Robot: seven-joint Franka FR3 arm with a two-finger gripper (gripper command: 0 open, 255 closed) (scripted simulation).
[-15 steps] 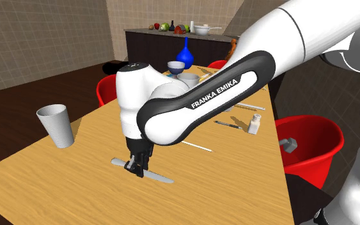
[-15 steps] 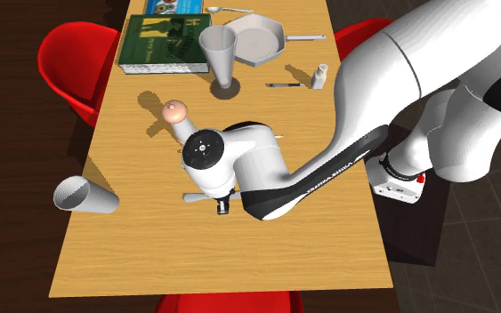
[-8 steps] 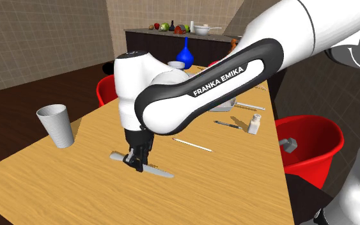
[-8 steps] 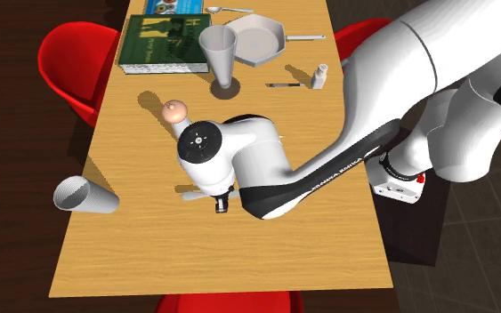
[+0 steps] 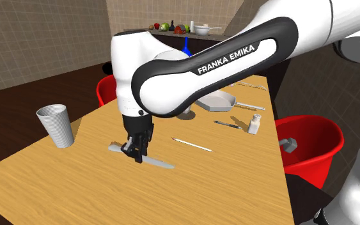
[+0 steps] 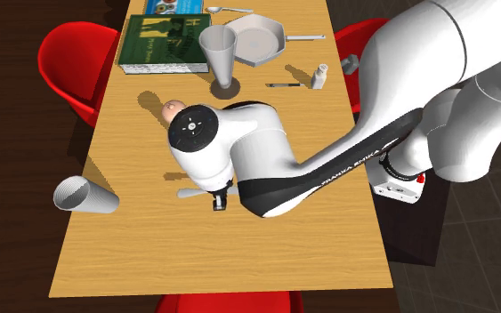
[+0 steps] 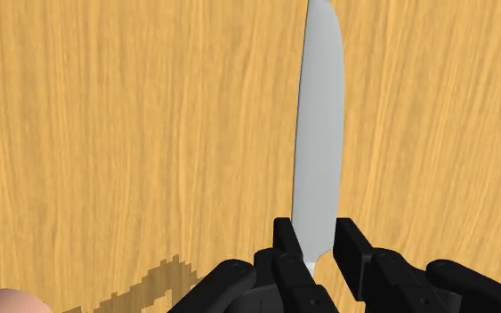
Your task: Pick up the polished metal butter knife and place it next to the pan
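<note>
Since a second ago the arm has lifted and swung a little, and the tool (image 5: 133, 152) sits higher against the bench (image 5: 57, 185) with the knife going up with it, so the pick-up looks done and the carry is only starting. Its black fingers (image 7: 286, 242) are clamped on the butter knife (image 7: 318, 147), roughly where blade meets handle. The blade runs straight out ahead of them in the wrist view. From the shoulder view the knife (image 5: 157, 162) seems to hang just above the wood rather than lie on it, though the gap is too slight to be sure. It is nearer the bench's near short end. Its long axis lies across the bench's width and close to level. The handle (image 6: 189, 193) points toward the long edge where the ribbed cup (image 5: 55, 124) stands, and the blade tip points toward the opposite long edge. The pan (image 6: 255, 40) is well apart, around the middle of the bench's length beside a green book (image 6: 164, 43) and a tall glass (image 6: 219, 53). The next move probably calls for a little more height, then a run along the bench's length — passing over the pencil (image 5: 192, 145) — to a bare strip near the pan, short of the shaker (image 6: 318, 77), before easing the knife down flat.
</note>
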